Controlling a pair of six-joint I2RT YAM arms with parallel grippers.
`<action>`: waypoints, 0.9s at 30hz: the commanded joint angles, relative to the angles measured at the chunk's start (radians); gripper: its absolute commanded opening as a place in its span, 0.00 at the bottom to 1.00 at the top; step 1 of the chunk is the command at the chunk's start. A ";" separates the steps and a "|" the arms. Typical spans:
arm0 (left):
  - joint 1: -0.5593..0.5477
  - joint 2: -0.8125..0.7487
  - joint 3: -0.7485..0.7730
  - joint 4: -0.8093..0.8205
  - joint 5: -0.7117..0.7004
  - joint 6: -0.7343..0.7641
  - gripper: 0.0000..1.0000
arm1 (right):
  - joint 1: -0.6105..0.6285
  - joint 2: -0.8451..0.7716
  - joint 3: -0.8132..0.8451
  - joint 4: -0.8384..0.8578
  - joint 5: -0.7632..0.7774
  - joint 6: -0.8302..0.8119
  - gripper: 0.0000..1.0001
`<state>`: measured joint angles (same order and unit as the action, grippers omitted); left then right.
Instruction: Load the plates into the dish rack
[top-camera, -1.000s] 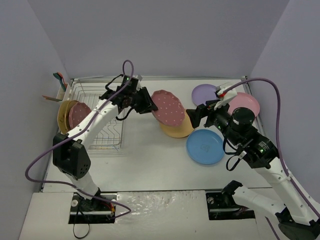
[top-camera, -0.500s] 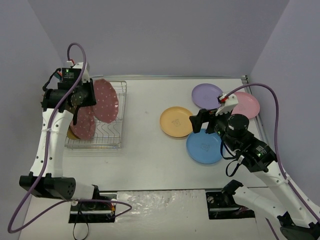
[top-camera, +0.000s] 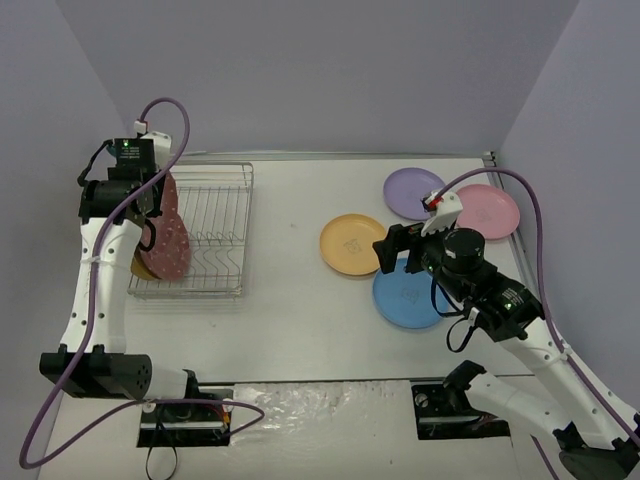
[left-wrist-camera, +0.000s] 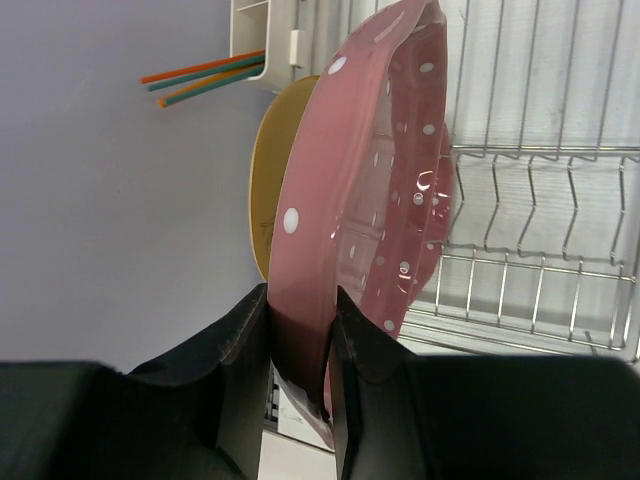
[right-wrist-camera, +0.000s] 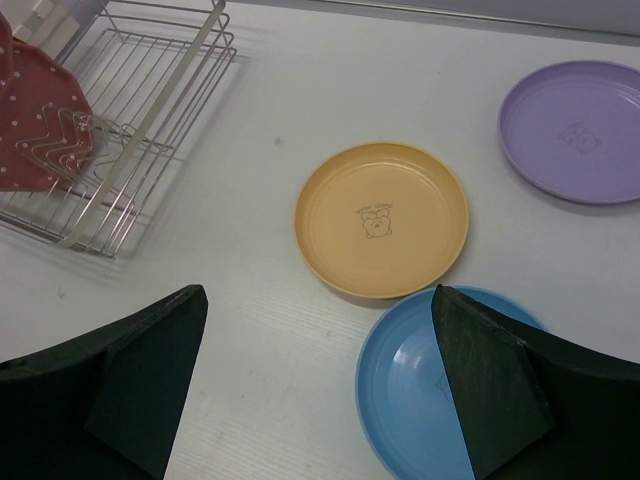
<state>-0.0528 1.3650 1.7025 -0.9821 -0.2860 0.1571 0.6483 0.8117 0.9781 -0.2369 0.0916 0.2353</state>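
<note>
Left gripper (left-wrist-camera: 298, 345): clamped narrow on the rim of a dark pink speckled plate (left-wrist-camera: 345, 190), held on edge, near upright, over the left end of the dish rack (top-camera: 215, 235).
Held plate vs. neighbours: just beside a tan plate (left-wrist-camera: 262, 175) standing at the rack's left end. A second speckled plate (top-camera: 170, 258) stands there too.
Seating: lower rim hidden behind the fingers, so I cannot tell whether it sits between the tines yet.
Dish rack: along the left edge of the table (top-camera: 300, 320), toward its far-left corner. White utensil caddy (left-wrist-camera: 262, 35) upright on the rack's end, coloured sticks inside.
Right gripper (right-wrist-camera: 315, 370): jaws spread wide, nothing between them. Hovers over the seam between the yellow-orange plate (right-wrist-camera: 382, 220) and the blue plate (right-wrist-camera: 415, 390).
Plates lying flat: yellow-orange and blue mid-right. Lilac plate (top-camera: 412, 190) and light pink plate (top-camera: 490, 208) toward the far-right corner.
Step in hand (judgement): slotting the third plate. Two racked, four not yet loaded.
Next move, left: lower until the rim settles between tines, keep it upright, then open and back out without nudging the neighbours.
Next move, right: descend on one flat plate's rim. A shallow edge calls for a low, angled pinch.
</note>
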 joint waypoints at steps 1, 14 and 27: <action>0.016 0.003 0.017 0.189 -0.063 0.078 0.00 | -0.003 0.014 -0.010 0.041 -0.020 -0.019 0.91; 0.034 0.068 -0.154 0.326 0.007 0.063 0.00 | -0.003 0.027 -0.043 0.032 0.016 -0.048 0.91; 0.085 0.069 -0.335 0.451 0.050 -0.006 0.05 | -0.005 0.066 -0.079 0.032 0.044 -0.009 0.91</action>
<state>-0.0031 1.4771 1.3506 -0.6564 -0.2004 0.1518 0.6483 0.8506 0.9085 -0.2546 0.0957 0.2064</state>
